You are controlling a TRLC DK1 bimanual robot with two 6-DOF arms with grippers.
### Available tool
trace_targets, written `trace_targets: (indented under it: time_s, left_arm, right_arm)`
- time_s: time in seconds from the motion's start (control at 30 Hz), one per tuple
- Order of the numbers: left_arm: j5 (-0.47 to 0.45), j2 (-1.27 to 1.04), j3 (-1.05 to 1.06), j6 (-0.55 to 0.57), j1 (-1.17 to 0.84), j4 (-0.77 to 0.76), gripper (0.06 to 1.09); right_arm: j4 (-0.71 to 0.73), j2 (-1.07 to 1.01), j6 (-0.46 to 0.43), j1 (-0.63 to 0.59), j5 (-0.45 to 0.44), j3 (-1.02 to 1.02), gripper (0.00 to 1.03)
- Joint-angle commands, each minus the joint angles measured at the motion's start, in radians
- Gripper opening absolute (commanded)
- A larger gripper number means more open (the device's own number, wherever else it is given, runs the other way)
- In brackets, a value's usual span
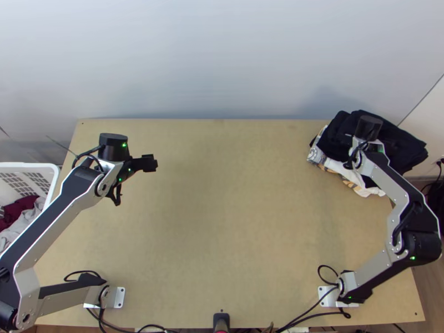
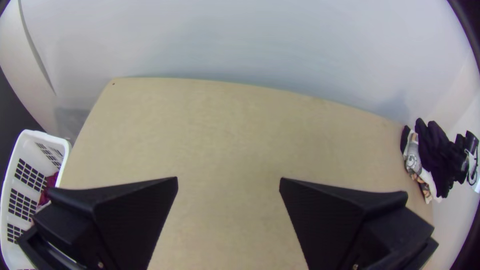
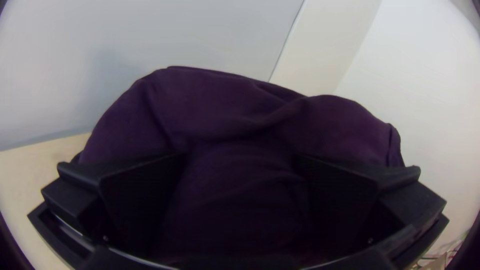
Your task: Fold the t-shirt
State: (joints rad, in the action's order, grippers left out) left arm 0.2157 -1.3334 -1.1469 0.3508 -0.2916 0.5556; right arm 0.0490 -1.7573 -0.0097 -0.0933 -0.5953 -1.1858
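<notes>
R gripper spread, right at dark cloth, prob. the tee; long axis approx. far-L to near-R. L gripper also spread, well apart, to L.

My top view looks steeply down, from high at six o'clock, on the table. The left wrist view faces from ten o'clock towards twelve and shares the white basket with it. The right wrist view faces the wall from two o'clock, very near the dark cloth — this all three share.
</notes>
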Motion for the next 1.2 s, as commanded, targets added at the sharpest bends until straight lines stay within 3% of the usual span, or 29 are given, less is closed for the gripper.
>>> trace_targets:
  time_s: [0.0,0.4,0.57,0.8,1.03,1.17]
  left_arm:
    - [0.019,-0.010,0.007,-0.009,-0.017,0.003,1.05]
    - [0.096,0.092,-0.019,-0.061,0.071,-0.052,1.05]
    - [0.097,0.178,0.013,-0.069,0.132,-0.052,1.05]
    - [0.096,0.367,0.196,-0.078,0.212,-0.075,1.05]
    - [0.097,0.628,0.457,-0.170,0.229,-0.145,1.05]
    - [0.100,0.770,0.575,-0.230,0.238,-0.146,1.05]
  right_arm:
    - [-0.026,-0.054,0.022,-0.022,0.045,0.031,0.99]
    - [-0.222,0.199,-0.001,0.029,0.080,-0.222,0.99]
    - [-0.224,0.329,-0.021,0.090,0.080,-0.216,0.99]
    - [-0.221,0.573,0.013,0.228,0.083,0.137,0.99]
    - [-0.074,0.880,0.033,0.382,0.155,0.560,0.99]
    - [-0.067,1.067,-0.026,0.481,0.154,0.727,0.99]
